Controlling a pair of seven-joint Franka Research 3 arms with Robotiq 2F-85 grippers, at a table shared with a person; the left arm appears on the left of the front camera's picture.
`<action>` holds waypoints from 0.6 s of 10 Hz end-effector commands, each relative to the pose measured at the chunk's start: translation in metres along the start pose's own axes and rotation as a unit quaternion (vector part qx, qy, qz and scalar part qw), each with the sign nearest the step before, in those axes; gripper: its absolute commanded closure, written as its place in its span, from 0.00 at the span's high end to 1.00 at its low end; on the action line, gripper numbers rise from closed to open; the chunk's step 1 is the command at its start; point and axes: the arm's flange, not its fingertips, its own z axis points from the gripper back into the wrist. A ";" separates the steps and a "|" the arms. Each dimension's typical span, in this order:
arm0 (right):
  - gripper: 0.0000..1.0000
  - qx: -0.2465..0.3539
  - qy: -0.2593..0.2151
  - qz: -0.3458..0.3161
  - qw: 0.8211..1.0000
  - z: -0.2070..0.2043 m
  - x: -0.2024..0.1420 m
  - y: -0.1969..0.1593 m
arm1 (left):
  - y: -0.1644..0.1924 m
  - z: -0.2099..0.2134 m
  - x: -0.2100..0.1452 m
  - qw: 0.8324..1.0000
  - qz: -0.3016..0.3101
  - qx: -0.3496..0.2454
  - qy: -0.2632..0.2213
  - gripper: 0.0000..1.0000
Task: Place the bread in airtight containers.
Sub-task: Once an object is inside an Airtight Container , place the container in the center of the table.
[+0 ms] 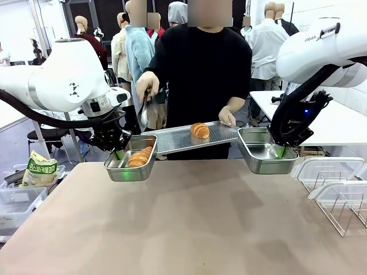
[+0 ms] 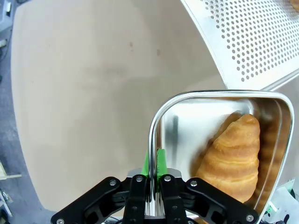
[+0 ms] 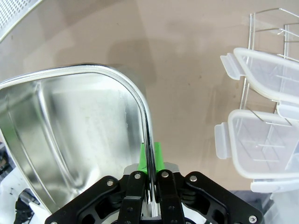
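Note:
My left gripper (image 1: 118, 153) (image 2: 152, 163) is shut on the rim of a steel airtight container (image 1: 117, 171) (image 2: 187, 116), held above the table's far left. Two golden bread rolls lie inside it. My right gripper (image 1: 281, 151) (image 3: 150, 156) is shut on the rim of a second airtight container (image 1: 255, 161) (image 3: 60, 135), which is bare inside. Another bread roll (image 1: 200, 130) rests on a perforated steel tray (image 1: 172, 139) (image 2: 252, 42) that a person holds between the two tins. The person's other hand holds tongs (image 1: 143, 114) over the left tin.
Clear plastic lids (image 1: 327, 172) (image 3: 266, 88) stand in a wire rack (image 1: 344, 209) at the table's right edge. A snack bag (image 1: 39, 170) lies in a bin off the table's left. The tan table (image 1: 183, 229) lies open in front.

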 end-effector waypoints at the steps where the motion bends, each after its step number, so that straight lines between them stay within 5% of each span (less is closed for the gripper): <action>1: 0.00 0.000 -0.003 -0.001 1.000 0.001 -0.003 -0.001 | 0.000 0.003 0.002 1.000 0.001 -0.001 -0.003 0.00; 6: 0.00 0.000 -0.003 -0.001 1.000 0.001 -0.003 -0.001 | 0.000 0.003 0.002 1.000 0.001 -0.001 -0.003 0.00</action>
